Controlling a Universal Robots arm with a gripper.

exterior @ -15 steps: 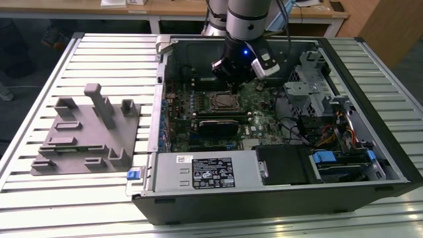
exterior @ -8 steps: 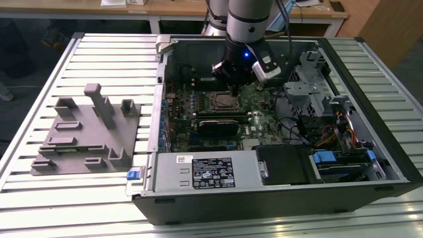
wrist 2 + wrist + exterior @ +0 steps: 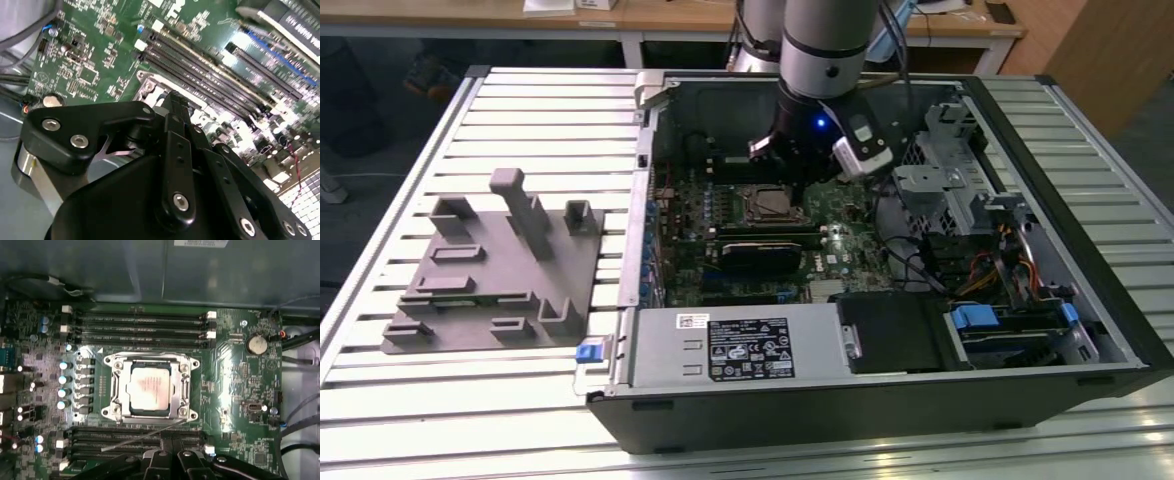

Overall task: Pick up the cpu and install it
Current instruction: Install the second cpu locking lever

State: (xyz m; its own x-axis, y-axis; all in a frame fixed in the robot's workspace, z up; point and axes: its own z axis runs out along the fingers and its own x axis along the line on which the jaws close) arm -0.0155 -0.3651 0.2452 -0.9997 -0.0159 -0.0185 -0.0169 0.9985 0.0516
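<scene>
Black gripper (image 3: 175, 107) linkage sits closest to your lens in the second wrist view; its fingers are closed. Your cpu (image 3: 150, 389) lies seated in the socket frame (image 3: 113, 390) on the green motherboard (image 3: 240, 390), memory slots (image 3: 140, 322) flanking it. Arm (image 3: 825, 45) hangs over the open computer case (image 3: 1067, 250); grey fixture (image 3: 487, 265) rests on the exterior view's left.
</scene>
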